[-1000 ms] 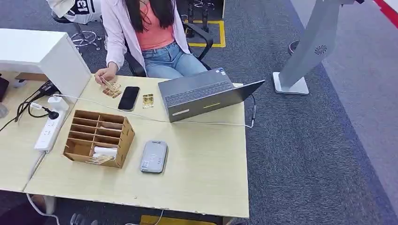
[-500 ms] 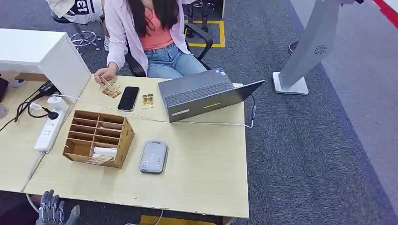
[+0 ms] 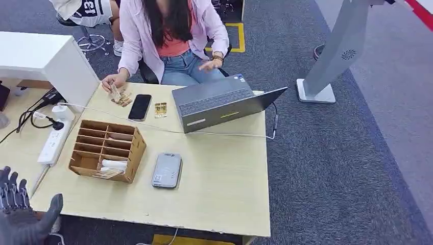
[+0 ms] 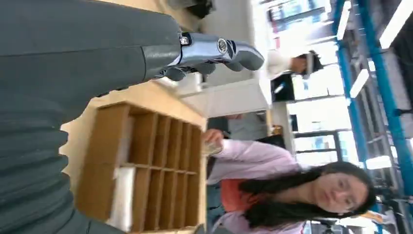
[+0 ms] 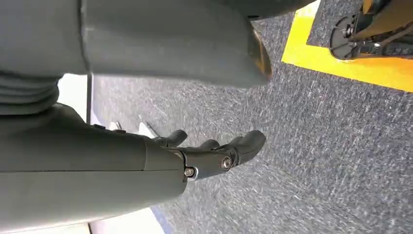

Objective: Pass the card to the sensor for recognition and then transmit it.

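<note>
The left robot hand [image 3: 20, 217] is hovering at the worktop's [image 3: 219, 178] near corner, fingers spread and holding nothing. The right robot hand [image 5: 214, 153] is hanging over carpet, fingers apart, empty. Cards [image 3: 109, 173] are lying at the table's far side, on either side of the black phone.
</note>
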You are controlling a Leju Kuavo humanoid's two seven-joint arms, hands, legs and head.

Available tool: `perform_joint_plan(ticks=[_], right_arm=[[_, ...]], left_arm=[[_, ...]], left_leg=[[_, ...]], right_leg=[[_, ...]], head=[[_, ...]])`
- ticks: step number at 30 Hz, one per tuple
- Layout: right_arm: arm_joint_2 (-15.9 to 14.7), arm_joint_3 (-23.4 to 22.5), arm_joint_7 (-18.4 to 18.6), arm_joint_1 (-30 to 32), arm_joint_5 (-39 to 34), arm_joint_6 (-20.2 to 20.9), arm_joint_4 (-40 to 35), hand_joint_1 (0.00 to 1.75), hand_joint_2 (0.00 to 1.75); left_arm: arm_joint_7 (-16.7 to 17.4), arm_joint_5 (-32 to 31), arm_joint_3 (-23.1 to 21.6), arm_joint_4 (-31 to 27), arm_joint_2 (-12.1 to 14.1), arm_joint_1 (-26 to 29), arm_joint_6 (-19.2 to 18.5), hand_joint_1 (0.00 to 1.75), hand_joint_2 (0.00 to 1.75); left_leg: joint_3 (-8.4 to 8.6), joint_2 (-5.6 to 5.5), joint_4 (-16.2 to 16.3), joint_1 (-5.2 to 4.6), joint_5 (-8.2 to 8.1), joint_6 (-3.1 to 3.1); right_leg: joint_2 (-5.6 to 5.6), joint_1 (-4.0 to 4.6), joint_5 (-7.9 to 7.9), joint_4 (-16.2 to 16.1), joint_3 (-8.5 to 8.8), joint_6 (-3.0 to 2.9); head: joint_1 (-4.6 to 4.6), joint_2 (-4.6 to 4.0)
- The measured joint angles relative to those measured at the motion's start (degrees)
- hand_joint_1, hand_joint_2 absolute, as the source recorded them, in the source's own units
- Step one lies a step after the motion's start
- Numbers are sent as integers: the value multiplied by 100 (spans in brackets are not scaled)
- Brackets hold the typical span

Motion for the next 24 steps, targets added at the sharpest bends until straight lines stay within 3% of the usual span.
perform_joint_plan(ticks=[2,4,7,12,15,17,22,24], right_arm=[[0,133,37,-12,24,35,13,0,0],[0,259,59,-32,55,96,28,0,0],[0,433,44,-49,203,199,39,0,0],[2,743,-2,-164,409,319,42,0,0],[2,907,-13,-189,479,328,46,0,0],[2,994,-13,-187,505,328,46,0,0],[2,1117,-13,-186,514,328,46,0,0],[2,1147,-13,-187,522,324,46,0,0]], left_arm=[[33,-175,-199,-151,217,-214,438,0,175],[122,-497,-349,-288,405,-363,1141,0,175],[475,-1490,-466,-155,700,-933,1873,0,175],[1400,-3011,-767,1423,1498,-2977,2118,0,175],[2073,-4653,-1152,2758,1976,-4185,2527,0,175],[2210,-5178,-1355,3451,2212,-4743,2677,0,175],[2260,-5300,-1595,4374,2472,-5239,2780,0,175],[2493,-5646,-1687,4544,2546,-5300,2782,0,175]], left_leg=[[-4,-3,0,5,3,1],[1,0,0,4,3,1],[-11,-21,4,7,18,4],[-25,-44,2,9,55,-11],[-37,-13,1,12,69,-21],[-35,17,1,12,69,-21],[-40,28,1,11,68,-21],[-46,27,1,11,67,-21]], right_leg=[[-3,5,1,0,2,1],[0,4,2,0,1,0],[-20,8,4,0,-17,2],[-45,9,33,3,-14,-11],[-12,12,64,8,-37,-23],[18,11,70,11,-42,-26],[34,11,72,10,-54,-23],[33,11,72,9,-59,-23]], head=[[4,0],[7,0],[9,0],[4,0],[9,0],[7,0],[4,0],[4,0]])
